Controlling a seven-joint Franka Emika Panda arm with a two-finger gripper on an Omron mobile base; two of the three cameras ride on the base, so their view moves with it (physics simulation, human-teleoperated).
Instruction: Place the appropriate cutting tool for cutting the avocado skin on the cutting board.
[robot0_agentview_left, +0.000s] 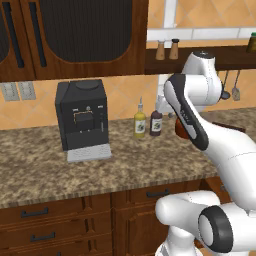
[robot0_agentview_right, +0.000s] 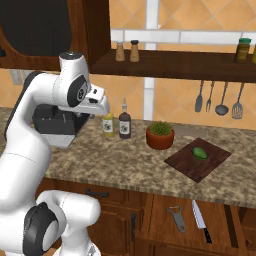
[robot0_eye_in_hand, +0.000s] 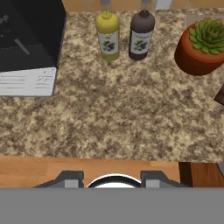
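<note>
- We are hanging our gripper (robot0_eye_in_hand: 112, 180) spread over the desk (robot0_eye_in_hand: 113, 118), holding nothing.
- We are seeing the knife (robot0_agentview_right: 201, 220) in the drawer below the board (robot0_agentview_right: 198, 159); the avocado (robot0_agentview_right: 200, 152) is lying on the board.

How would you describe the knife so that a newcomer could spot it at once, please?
Find the dark wooden cutting board on the counter, with the avocado on it. Just below it an open drawer holds two tools. The knife is the right one: a long pale blade and dark handle, unlike the stubby grey peeler.
</note>
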